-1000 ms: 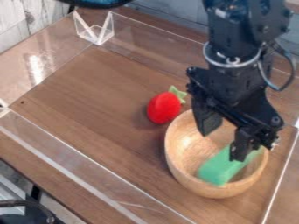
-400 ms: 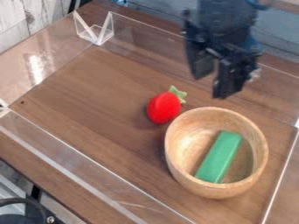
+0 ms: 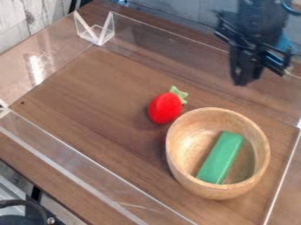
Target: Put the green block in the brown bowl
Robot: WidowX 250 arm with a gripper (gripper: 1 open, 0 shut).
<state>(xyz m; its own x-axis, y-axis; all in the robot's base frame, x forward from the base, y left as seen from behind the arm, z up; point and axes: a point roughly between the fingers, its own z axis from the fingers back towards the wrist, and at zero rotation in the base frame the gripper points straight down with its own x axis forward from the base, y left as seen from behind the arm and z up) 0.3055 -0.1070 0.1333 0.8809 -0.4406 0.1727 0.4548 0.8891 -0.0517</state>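
Now, the green block [image 3: 220, 158] is a small, smooth, bright green bar with plain faces, and it lies flat inside the brown bowl [image 3: 184, 132], running diagonally from the near left of the bowl's floor toward its far right. That bowl is round, light-brown wood with a thick rim and visible grain, sitting at the near right of the bench [image 3: 94, 92]. Up at the far right the dark tool [image 3: 245, 72] hangs above the bench, pointing down, fingers drawn together and carrying nothing, well apart from the bowl. Just left of the bowl's rim sits a red strawberry toy [image 3: 166, 107] with a green top. At the far left stands a clear plastic stand [image 3: 94, 28]. Count: one block, one bowl, one strawberry, one stand, one tool.
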